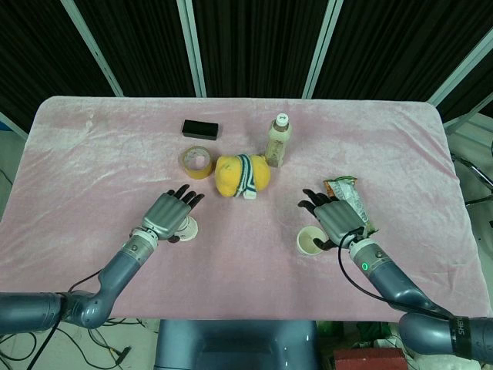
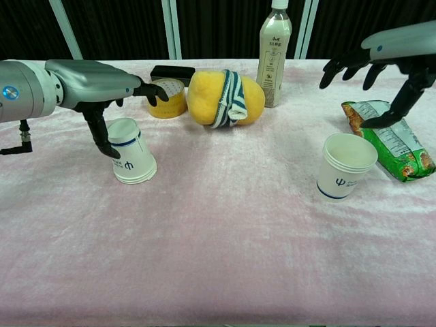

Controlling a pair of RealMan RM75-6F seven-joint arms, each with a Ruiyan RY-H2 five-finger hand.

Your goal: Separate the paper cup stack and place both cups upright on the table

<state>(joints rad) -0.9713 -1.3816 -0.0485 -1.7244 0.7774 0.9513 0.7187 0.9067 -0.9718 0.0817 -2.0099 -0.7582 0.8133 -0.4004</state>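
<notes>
One white paper cup [image 2: 131,151] [image 1: 187,228] stands mouth down on the pink cloth, leaning slightly. My left hand [image 2: 95,85] [image 1: 168,216] hovers over it with fingers spread; its thumb hangs beside the cup's left wall, and I cannot tell if it touches. The other paper cup [image 2: 344,167] [image 1: 310,241] stands upright, mouth up, with nothing holding it. My right hand [image 2: 385,58] [image 1: 333,220] is raised above and to the right of that cup, fingers apart and empty.
A green snack packet [image 2: 388,139] lies just right of the upright cup. A yellow plush toy [image 2: 221,97], a tape roll [image 2: 167,97], a black box [image 1: 201,129] and a drink bottle [image 2: 274,51] sit across the middle and back of the table [image 2: 218,259].
</notes>
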